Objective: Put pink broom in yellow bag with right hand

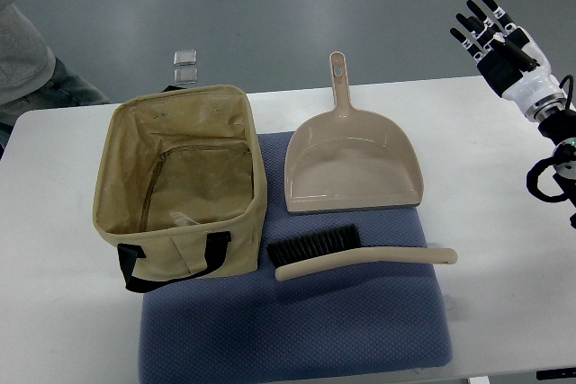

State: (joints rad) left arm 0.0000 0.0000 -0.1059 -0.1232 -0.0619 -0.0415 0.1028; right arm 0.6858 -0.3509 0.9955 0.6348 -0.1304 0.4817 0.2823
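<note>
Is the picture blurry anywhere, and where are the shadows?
Top view: mostly sharp, even soft light, no strong glare; the bag is dim inside; a faint shadow lies under the broom; the right robot hand looks crisp, fingers spread.

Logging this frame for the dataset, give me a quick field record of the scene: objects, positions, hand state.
broom: lies flat on the blue mat, bristles toward the bag, handle pointing right
bag: open, upright, left end of mat
dustpan: behind the broom, handle pointing away
right hand: raised at far right, fingers spread, holding nothing
left hand: not in view
table: white
person: partly visible at top left
</note>
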